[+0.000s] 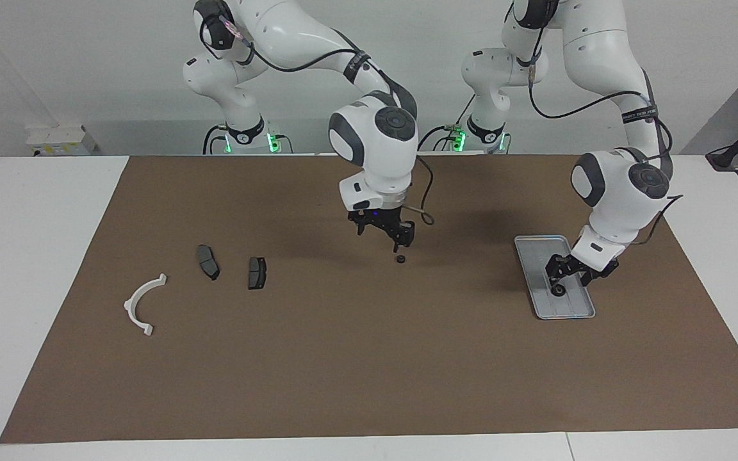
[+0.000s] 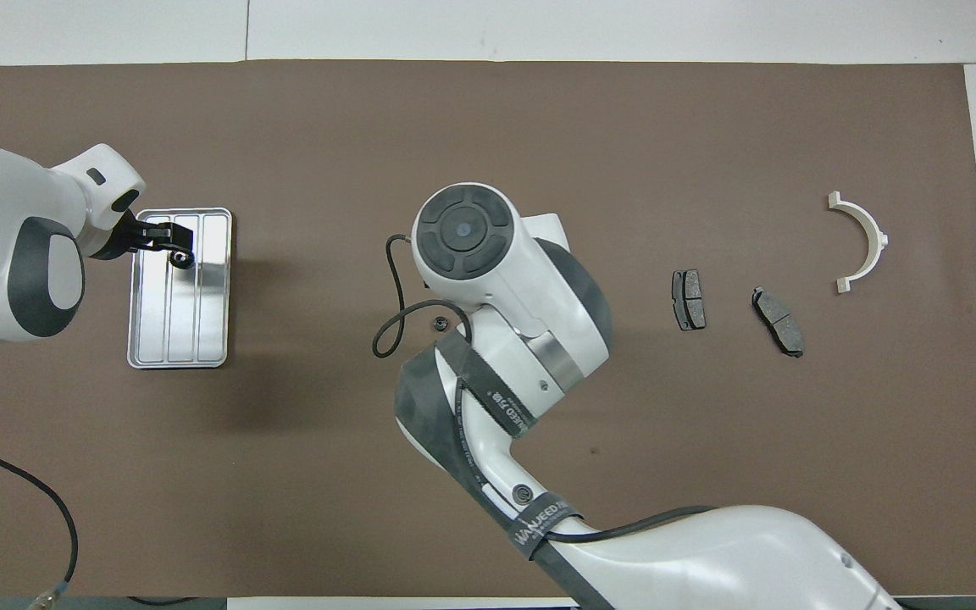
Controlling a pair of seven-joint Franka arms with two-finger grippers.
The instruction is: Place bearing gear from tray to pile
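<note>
There were two small black bearing gears: one point(image 1: 558, 290) in the tray point(image 1: 539, 253) under the left gripper point(image 1: 569, 274), one point(image 1: 400, 259) on the mat below the right gripper point(image 1: 387, 234). Two dark brake pads point(image 1: 207, 261) point(image 1: 257, 273) and one white half-ring bracket point(image 1: 143, 303) lay well apart from both grippers.

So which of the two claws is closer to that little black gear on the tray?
The left gripper: it is down at the gear on the tray. The right gripper hangs over mid-table.

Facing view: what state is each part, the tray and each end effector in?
tray: flat on mat, one gear inside.
tray bearing gear: lying in tray, not lifted.
loose bearing gear: on mat, untouched.
left end effector: low at tray bearing gear; grip unclear.
right end effector: open, empty, above loose bearing gear.
brake pads: apart on mat.
white bracket: on mat.
</note>
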